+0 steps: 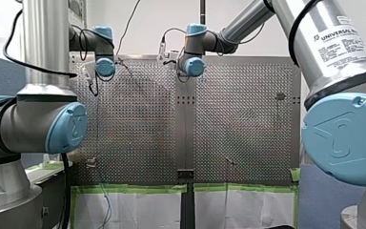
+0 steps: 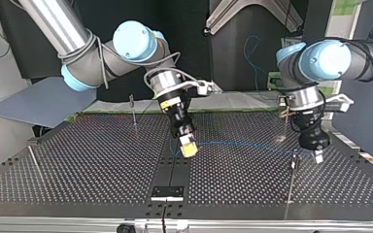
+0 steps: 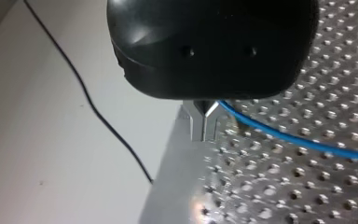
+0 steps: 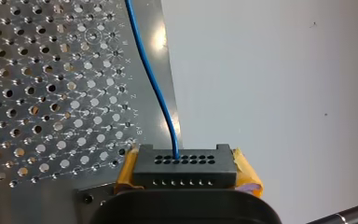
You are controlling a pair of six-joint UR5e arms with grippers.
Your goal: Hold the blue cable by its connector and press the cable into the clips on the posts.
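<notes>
The blue cable (image 2: 243, 143) runs low over the perforated table between my two grippers. In the top view my right gripper (image 2: 188, 148), with yellow pads, hangs over the table's middle seam. In the right wrist view it (image 4: 186, 179) is shut on the black connector (image 4: 185, 161), and the cable (image 4: 154, 79) leaves the connector's face. My left gripper (image 2: 317, 155), black with metal fingers, is at the top view's right beside a thin post (image 2: 292, 177). In the left wrist view its fingertips (image 3: 205, 133) are shut on each other, the cable (image 3: 298, 140) running through the gap behind them.
More thin posts stand at the top view's left (image 2: 133, 112) and far left (image 2: 35, 162), and a small clip (image 2: 282, 138) sits near my left gripper. A black bracket (image 2: 167, 192) sits on the seam at the near edge. A thin black wire (image 3: 98, 116) lies off the table.
</notes>
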